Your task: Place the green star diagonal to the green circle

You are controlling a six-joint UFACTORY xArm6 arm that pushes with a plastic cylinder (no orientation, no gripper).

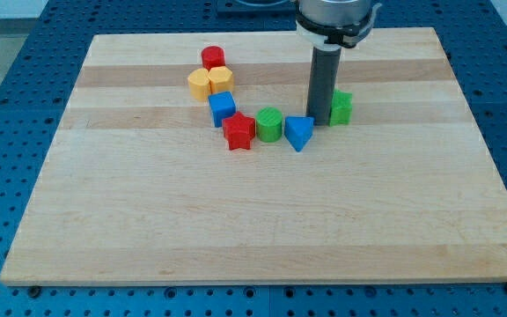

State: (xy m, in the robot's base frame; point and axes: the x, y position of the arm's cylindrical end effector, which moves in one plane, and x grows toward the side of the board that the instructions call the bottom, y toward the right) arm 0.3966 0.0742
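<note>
The green star (341,107) sits right of the board's middle, partly hidden by my rod. My tip (319,121) rests on the board at the star's left side, touching or nearly touching it, with the blue triangle (298,133) just to its lower left. The green circle (269,125) stands left of the blue triangle, between it and the red star (238,131). The green star lies to the right of the green circle and slightly higher in the view.
A blue cube (222,108) sits above the red star. Two yellow blocks (201,84) (221,79) and a red cylinder (213,59) cluster toward the view's top left. The wooden board (253,229) lies on a blue perforated table.
</note>
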